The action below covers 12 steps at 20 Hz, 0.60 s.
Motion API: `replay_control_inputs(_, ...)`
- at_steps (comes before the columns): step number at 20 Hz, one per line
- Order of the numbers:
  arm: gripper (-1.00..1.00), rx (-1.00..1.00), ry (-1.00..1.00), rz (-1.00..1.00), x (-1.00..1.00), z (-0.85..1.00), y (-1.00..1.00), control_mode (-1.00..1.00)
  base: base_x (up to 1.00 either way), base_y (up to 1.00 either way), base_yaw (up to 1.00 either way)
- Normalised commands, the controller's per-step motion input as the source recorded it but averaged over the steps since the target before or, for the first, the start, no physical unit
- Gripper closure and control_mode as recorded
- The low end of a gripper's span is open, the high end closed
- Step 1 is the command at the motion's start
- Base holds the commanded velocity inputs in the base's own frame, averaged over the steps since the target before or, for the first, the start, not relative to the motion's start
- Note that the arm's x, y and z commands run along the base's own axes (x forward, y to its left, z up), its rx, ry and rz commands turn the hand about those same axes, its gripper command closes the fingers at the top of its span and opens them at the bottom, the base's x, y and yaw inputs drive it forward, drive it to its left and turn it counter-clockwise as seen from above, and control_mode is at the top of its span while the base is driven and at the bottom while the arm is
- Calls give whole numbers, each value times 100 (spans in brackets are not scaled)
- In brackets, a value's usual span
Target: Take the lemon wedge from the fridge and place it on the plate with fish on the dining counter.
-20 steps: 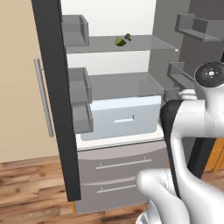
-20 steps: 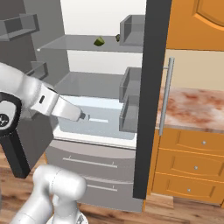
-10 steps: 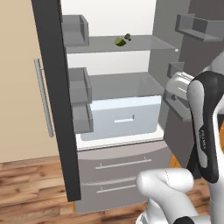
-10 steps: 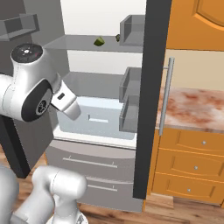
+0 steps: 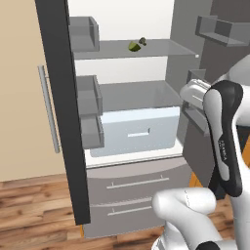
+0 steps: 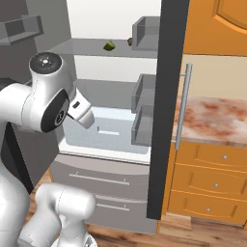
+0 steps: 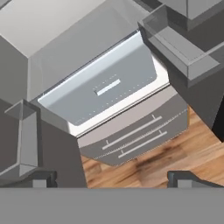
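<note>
Item: lemon wedge [image 5: 134, 46], tiny, yellow-green, on the upper glass shelf [image 5: 161, 49] of the open fridge [image 5: 141, 185] beside a dark lump [image 5: 142, 41]; likely light, soft, slippery; pinch across flat faces; pincer [image 7: 111, 177] spread wide, empty, low.

Brushed-metal fridge [image 5: 141, 185], translucent shelf [image 5: 146, 49], wood-plank floor [image 5: 34, 210].

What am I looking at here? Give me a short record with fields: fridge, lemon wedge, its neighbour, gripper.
fridge: fridge doors open, white interior, two bottom drawers shut
lemon wedge: lemon wedge on the upper glass shelf
neighbour: small dark lump close beside the wedge
gripper: gripper open, holding nothing, facing the crisper drawer well below the wedge's shelf
</note>
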Motion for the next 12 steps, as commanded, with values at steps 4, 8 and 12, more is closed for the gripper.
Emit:
replay_control_inputs(4,-100,0,-1,0,11,0,0,-100,0,0,0)
replay_control_inputs(8,-100,0,-10,0,18,0,0,-100,0,0,0)
replay_control_inputs(12,-100,-2,-10,0,0,2,0,-100,0,0,0)
